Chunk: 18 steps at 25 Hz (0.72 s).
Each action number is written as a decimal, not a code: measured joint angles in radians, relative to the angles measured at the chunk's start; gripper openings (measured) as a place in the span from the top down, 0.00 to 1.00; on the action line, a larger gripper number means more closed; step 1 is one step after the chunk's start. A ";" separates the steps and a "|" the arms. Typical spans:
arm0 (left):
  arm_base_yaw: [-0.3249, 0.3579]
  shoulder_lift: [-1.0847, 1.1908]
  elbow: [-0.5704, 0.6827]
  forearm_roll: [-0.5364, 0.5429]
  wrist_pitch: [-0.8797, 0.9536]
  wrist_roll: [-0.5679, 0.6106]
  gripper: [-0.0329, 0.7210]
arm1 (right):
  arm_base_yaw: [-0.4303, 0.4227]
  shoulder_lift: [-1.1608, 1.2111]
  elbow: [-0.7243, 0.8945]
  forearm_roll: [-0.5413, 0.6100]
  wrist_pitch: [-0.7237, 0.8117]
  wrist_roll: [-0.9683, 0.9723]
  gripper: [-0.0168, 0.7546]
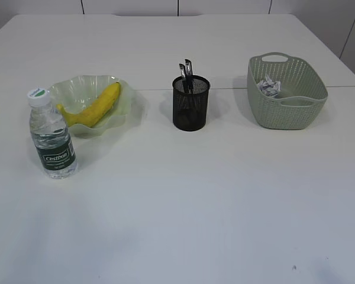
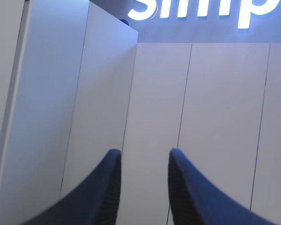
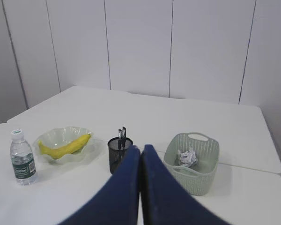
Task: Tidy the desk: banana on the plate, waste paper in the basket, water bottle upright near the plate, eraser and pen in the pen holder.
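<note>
A yellow banana (image 1: 97,105) lies on the pale green plate (image 1: 59,92). A water bottle (image 1: 51,136) stands upright just in front of the plate. A black mesh pen holder (image 1: 190,104) holds pens (image 1: 186,72); the eraser is not visible. Crumpled waste paper (image 1: 269,86) lies in the green basket (image 1: 312,103). All show in the right wrist view too: banana (image 3: 65,146), bottle (image 3: 22,158), pen holder (image 3: 116,153), basket (image 3: 203,176). My right gripper (image 3: 141,149) is shut and empty, raised above the table. My left gripper (image 2: 144,152) is open, empty, facing the wall. Neither gripper shows in the exterior view.
The white table (image 1: 195,195) is joined from two tops with a seam behind the objects. White wall panels (image 2: 215,108) and a lit sign (image 2: 201,11) fill the left wrist view.
</note>
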 joint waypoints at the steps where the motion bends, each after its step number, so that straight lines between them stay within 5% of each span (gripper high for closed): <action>1: 0.000 0.000 0.000 0.000 0.000 0.000 0.64 | 0.000 -0.022 0.022 0.010 0.000 0.002 0.99; 18: 0.000 -0.002 -0.093 -0.001 0.008 0.002 0.64 | 0.000 -0.188 0.354 0.069 0.036 0.010 0.99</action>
